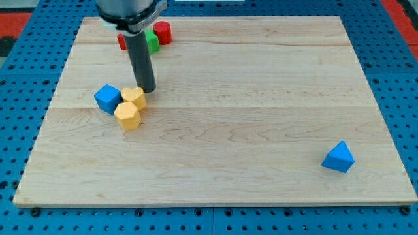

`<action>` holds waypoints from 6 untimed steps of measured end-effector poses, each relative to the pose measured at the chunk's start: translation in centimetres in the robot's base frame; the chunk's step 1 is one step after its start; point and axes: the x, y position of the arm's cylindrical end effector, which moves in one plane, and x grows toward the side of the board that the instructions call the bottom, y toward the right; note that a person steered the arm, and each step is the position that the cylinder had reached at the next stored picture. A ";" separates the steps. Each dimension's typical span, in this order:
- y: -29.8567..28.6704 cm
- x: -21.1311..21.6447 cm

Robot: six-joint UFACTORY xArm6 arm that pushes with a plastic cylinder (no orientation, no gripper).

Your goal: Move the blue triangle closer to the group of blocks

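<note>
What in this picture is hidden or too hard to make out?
- Red block behind the rod, camera view: mostly covered by the arm, shape unclear.
- Green block, camera view: partly behind the rod, shape unclear.
- My tip, camera view: right by the upper yellow block; contact cannot be told.
- The arm's upper part, camera view: cut off by the view's top edge.

A robotics lab bench was shown. A wooden board point(215, 111) was laid on a blue perforated table point(29, 52), typical lab fixturing.
</note>
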 end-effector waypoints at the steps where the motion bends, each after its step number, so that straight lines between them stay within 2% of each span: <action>1: 6.3 0.1; 3: 28.9 2.9; 4: 37.7 6.4; 5: 40.8 13.1; 6: 37.7 16.2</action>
